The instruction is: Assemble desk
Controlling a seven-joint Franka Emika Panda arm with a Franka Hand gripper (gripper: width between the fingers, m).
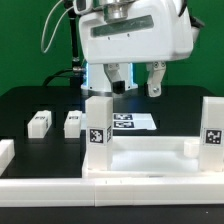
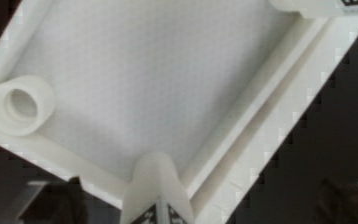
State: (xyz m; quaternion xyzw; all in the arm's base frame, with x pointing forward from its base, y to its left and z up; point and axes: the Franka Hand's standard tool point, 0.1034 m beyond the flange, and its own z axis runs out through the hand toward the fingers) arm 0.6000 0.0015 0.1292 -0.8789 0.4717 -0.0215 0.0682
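The white desk tabletop (image 1: 150, 160) lies upside down near the front of the table. One tagged block leg (image 1: 97, 125) stands upright in its corner at the exterior view's left, and another leg (image 1: 213, 124) stands at the right. Two loose legs (image 1: 40, 122) (image 1: 72, 122) lie on the black table further left. My gripper (image 1: 135, 86) hangs open and empty above and behind the left upright leg. In the wrist view the tabletop's underside (image 2: 149, 85) fills the frame, with an empty round socket (image 2: 16, 105) and the upright leg (image 2: 158, 192) between my spread dark fingers (image 2: 48, 203).
The marker board (image 1: 130, 122) lies flat behind the tabletop under the gripper. A long low white bar (image 1: 110, 190) runs along the front edge, and another white bar end (image 1: 5, 152) sits at the exterior view's left. Cables hang behind the arm.
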